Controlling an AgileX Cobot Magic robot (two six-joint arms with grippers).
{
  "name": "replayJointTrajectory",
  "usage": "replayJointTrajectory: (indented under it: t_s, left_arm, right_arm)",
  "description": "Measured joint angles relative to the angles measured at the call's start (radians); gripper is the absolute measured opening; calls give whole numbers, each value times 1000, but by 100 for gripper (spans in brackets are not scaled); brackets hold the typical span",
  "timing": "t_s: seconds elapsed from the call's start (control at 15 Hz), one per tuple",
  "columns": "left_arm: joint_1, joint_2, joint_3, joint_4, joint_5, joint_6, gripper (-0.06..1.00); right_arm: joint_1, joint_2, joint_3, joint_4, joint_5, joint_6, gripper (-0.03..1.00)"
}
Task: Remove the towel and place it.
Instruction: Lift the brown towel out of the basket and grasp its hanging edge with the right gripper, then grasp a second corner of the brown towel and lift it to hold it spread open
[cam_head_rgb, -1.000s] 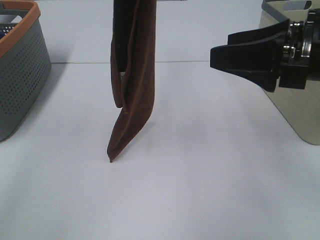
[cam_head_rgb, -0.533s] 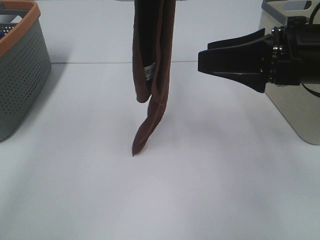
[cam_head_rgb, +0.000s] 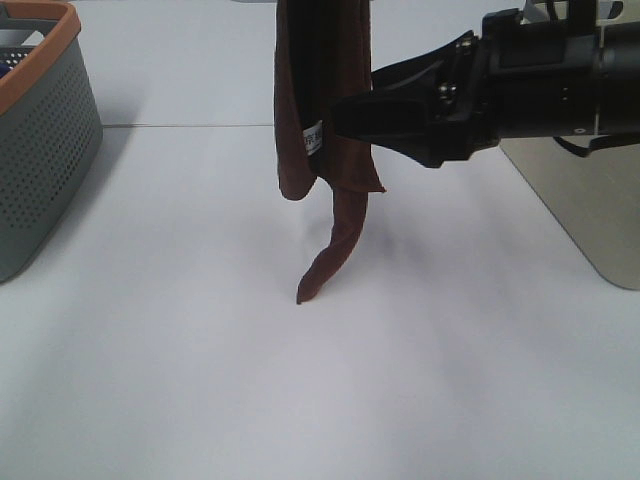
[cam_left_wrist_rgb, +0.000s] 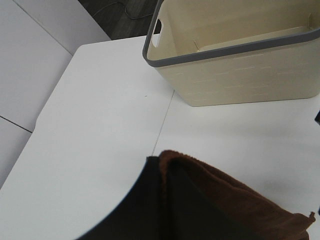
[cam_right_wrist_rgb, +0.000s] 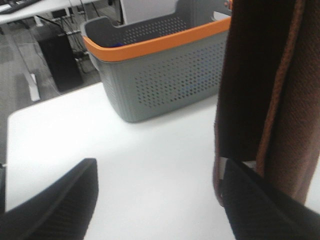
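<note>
The towel (cam_head_rgb: 350, 90) hangs — white tag (cam_head_rgb: 313, 138) illegible.

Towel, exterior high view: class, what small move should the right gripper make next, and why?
Probably slide the right gripper sideways until the towel edge sits between its open jaws: the cloth hangs from the left gripper, and one finger only overlaps it.

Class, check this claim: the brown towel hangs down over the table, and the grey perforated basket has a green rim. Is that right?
No. The towel does hang over the table, but the grey perforated basket has an orange rim, not green, as the exterior high view shows.
</note>
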Motion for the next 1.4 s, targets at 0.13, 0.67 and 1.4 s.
replayJointTrajectory:
  t_s: [0.13, 0.67, 1.4]
  left_arm:
    - [0, 0, 0, 12, -1, 0, 0]
    - [0, 0, 0, 37, -1, -1, 0]
    - [0, 13, 0, 38, -1, -1, 0]
  right_arm:
    - [36, 62, -43, 1, -135, 7, 61]
    - [40, 211, -51, 1, -127, 29, 60]
    - [40, 293, -95, 1, -123, 72, 27]
